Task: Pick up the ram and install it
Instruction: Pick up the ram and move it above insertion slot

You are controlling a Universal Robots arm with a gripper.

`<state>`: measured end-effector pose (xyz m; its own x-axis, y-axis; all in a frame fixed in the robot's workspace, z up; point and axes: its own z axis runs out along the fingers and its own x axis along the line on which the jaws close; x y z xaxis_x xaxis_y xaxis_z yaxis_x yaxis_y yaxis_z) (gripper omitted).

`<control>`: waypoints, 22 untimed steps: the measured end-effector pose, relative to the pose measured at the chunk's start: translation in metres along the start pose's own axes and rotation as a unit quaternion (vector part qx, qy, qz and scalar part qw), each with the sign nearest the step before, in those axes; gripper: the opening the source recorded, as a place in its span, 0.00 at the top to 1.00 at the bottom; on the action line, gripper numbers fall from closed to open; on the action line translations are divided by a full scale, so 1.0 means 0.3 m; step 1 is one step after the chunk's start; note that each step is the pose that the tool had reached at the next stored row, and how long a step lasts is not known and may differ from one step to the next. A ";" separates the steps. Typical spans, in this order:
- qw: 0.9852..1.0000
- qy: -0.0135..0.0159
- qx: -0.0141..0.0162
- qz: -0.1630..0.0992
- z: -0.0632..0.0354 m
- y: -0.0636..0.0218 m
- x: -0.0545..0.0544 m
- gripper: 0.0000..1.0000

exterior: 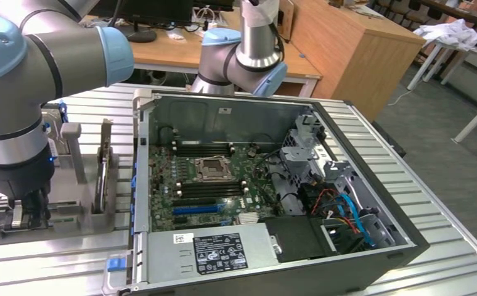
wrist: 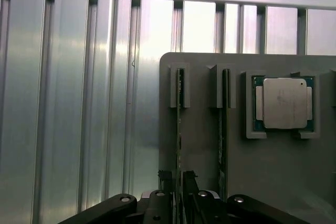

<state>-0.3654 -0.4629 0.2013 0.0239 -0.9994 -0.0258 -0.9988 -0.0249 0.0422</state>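
As wrist cam sees it, ram [wrist: 179, 124]: on edge in end slot of grey holder [wrist: 202, 145], long axis running away from gripper [wrist: 178, 182].
Gripper: jaws apart, straddling ram's near end.
Neighbours: 2nd stick [wrist: 224, 129] parallel, CPU [wrist: 284, 103] beyond.
Ext. view: open PC case [exterior: 222, 111] just beside holder.
Room: slatted table [wrist: 79, 119] past holder's edge, ram side.

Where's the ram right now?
The ram stands on edge in the grey holder, directly under the gripper, to the exterior view's left of the computer case.
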 end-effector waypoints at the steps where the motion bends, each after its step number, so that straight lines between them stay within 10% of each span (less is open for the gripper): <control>1: 1.000 0.000 0.000 0.000 0.000 0.000 0.000 0.77; 22: 1.000 0.000 0.000 0.000 -0.004 0.000 0.000 0.88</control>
<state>-0.3654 -0.4629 0.2025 0.0238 -0.9994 -0.0257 -0.9988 -0.0249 0.0422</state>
